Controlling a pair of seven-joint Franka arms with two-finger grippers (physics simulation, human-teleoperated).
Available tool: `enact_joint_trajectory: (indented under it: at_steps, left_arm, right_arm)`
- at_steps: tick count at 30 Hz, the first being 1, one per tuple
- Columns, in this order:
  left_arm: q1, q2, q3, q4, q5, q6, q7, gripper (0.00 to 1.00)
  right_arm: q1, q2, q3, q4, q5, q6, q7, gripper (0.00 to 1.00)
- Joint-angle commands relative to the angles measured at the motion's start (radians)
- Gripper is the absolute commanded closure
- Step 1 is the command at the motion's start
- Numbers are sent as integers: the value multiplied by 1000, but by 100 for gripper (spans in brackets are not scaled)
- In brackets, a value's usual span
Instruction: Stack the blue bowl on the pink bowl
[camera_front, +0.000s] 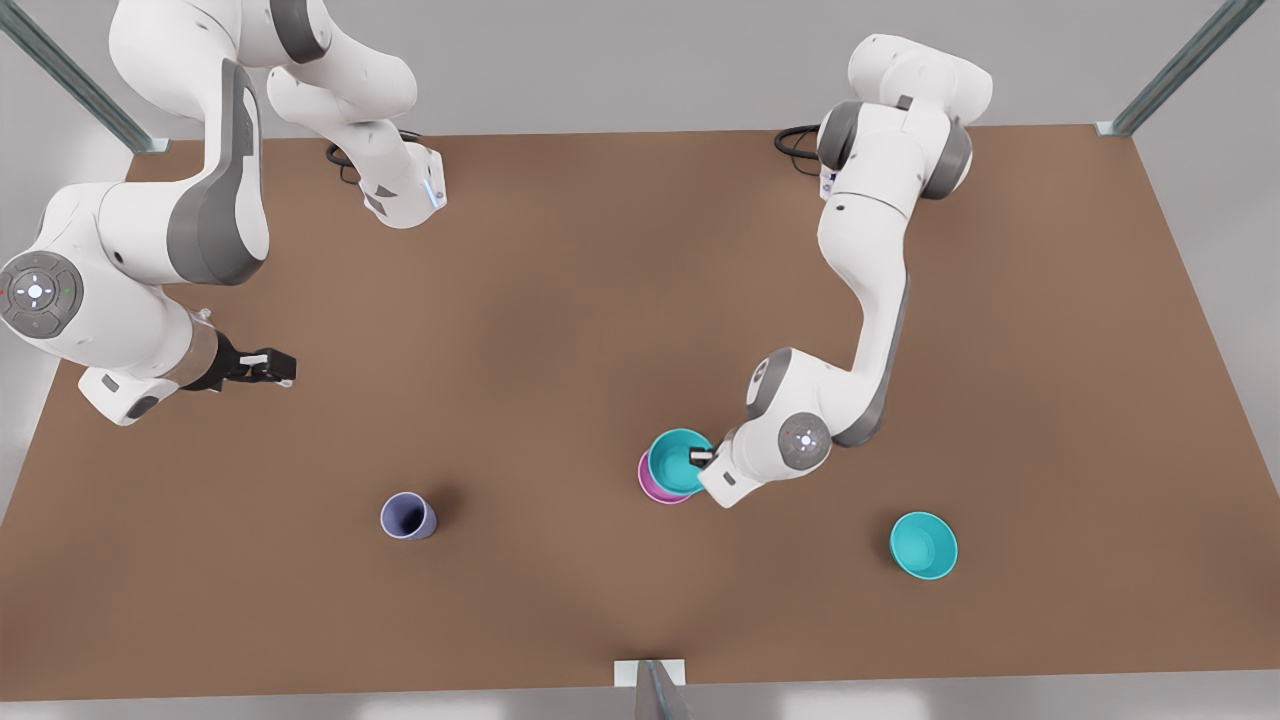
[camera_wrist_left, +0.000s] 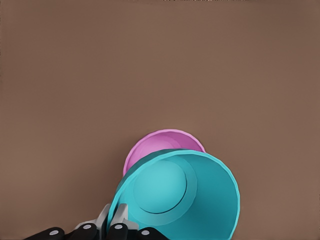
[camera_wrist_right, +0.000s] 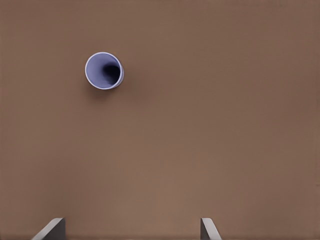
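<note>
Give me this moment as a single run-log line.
left claw: shut on blue bowl rim, over pink bowl | right claw: open, waiting | stack: not released

Right wrist camera, looking down on the plain brown table. A small round lavender-blue plastic cup stands upright on the surface, its open mouth toward the camera, interior in dark shadow. The right gripper appears as two grey fingers set wide apart, well away from the cup.
</note>
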Motion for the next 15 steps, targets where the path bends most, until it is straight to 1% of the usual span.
enact_joint_trajectory:
  at_steps: [1,10,15]
  left_arm:
    - [0,1,-3,0,-5,25,-318,79]
    - [-3,19,-5,-5,-28,45,-322,79]
    - [-6,29,-23,-8,-33,43,-321,79]
  right_arm:
    - [0,-1,0,0,-1,0,-26,0]
    - [2,0,1,-1,-3,-4,-25,0]
    - [5,0,3,-1,-20,-4,-25,0]
